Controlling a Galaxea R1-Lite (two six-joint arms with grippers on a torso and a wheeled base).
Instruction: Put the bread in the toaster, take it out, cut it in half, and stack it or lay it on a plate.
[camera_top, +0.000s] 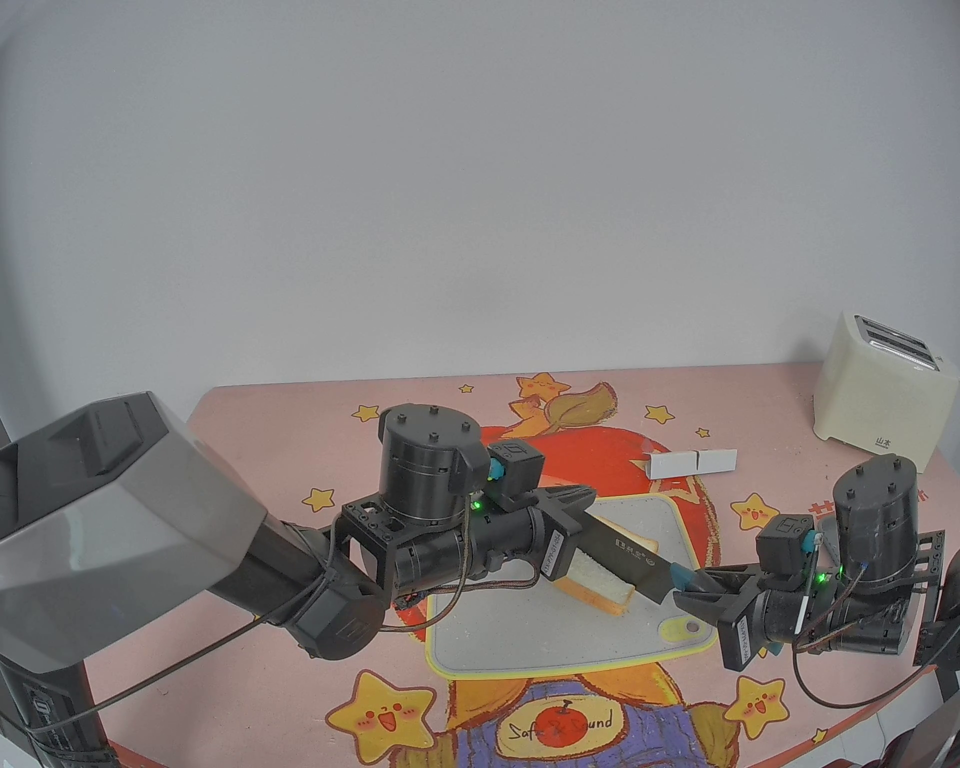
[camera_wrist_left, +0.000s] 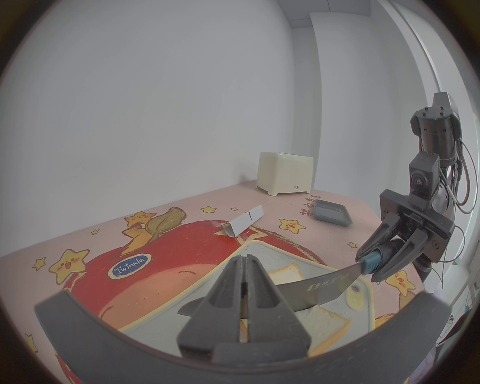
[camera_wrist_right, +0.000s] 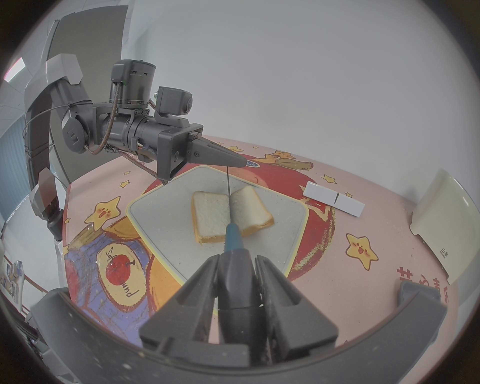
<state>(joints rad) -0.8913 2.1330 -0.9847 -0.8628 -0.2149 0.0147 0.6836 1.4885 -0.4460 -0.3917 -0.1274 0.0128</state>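
Observation:
A slice of bread (camera_wrist_right: 212, 224) lies on the pale cutting board (camera_wrist_right: 160, 220), with a part on each side of the blade. My right gripper (camera_wrist_right: 236, 261) is shut on the teal handle of the knife (camera_wrist_right: 228, 192), whose dark blade (camera_top: 630, 560) stands edge-down across the bread (camera_top: 600, 592). My left gripper (camera_top: 588, 497) is shut, its tips just above the far end of the blade, over the board. From the left wrist, its fingers (camera_wrist_left: 227, 285) sit in front of the knife (camera_wrist_left: 320, 292) and the right gripper (camera_wrist_left: 372, 262).
The cream toaster (camera_top: 885, 385) stands at the table's far right corner. A white folded knife holder (camera_top: 692, 463) lies behind the board. A grey tray (camera_wrist_left: 332, 212) rests near the toaster. The pink table (camera_top: 290, 430) has open room at the back left.

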